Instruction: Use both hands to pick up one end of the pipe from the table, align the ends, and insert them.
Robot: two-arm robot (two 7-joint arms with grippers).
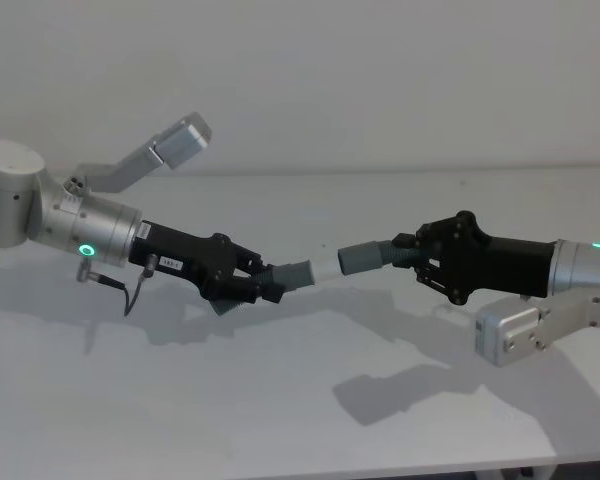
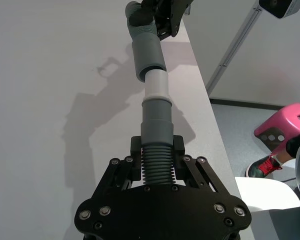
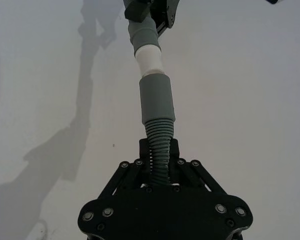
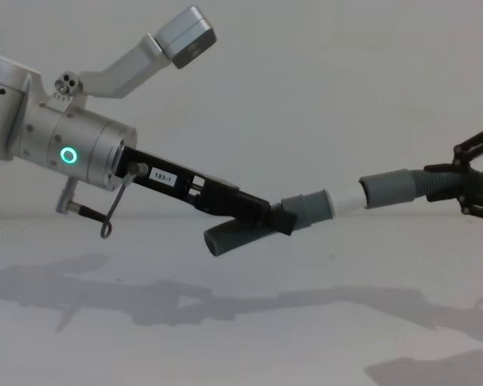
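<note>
Two tools, left (image 1: 265,283) and right (image 1: 412,258), each clamped on ribbed pipe behind its cuff, holding white tip (image 1: 325,267) entering hollow mouth (image 1: 346,258), above surface (image 1: 280,400).

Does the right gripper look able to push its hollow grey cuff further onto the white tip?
Probably yes: the right gripper is shut on its ribbed hose, the hollow grey cuff sits lined up over the white tip, and nothing stands between.
</note>
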